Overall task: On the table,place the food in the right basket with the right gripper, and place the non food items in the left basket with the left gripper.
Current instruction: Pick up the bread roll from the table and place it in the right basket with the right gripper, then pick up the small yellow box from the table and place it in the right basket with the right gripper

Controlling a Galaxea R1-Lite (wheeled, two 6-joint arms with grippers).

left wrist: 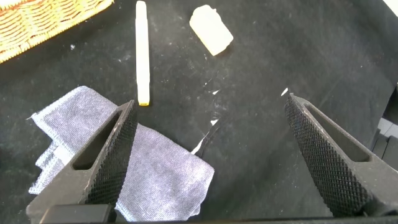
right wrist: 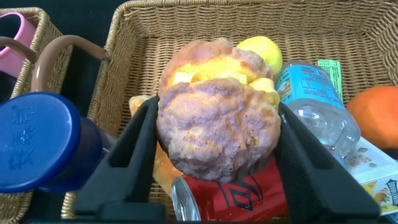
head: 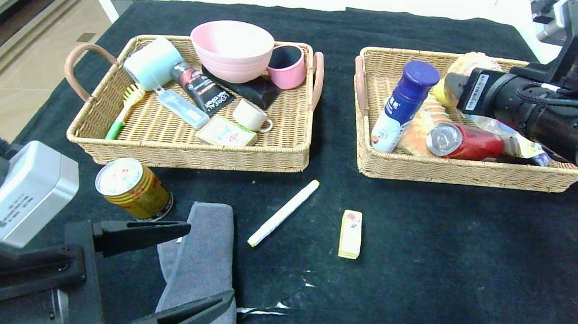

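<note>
Releasing looks the step in hand: the right gripper [right wrist: 214,155], over the right basket [head: 466,172], brackets the bun [right wrist: 217,121] with jaws partly spread, so next it should open fully and lift clear, while the left gripper [head: 180,266] gapes over the towel [head: 202,268].

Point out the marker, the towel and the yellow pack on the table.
marker [head: 283,213]: head view, middle of its white barrel.
towel [head: 202,268]: head view, middle of the folded grey cloth.
yellow pack [head: 350,234]: head view, middle of its top face.
</note>
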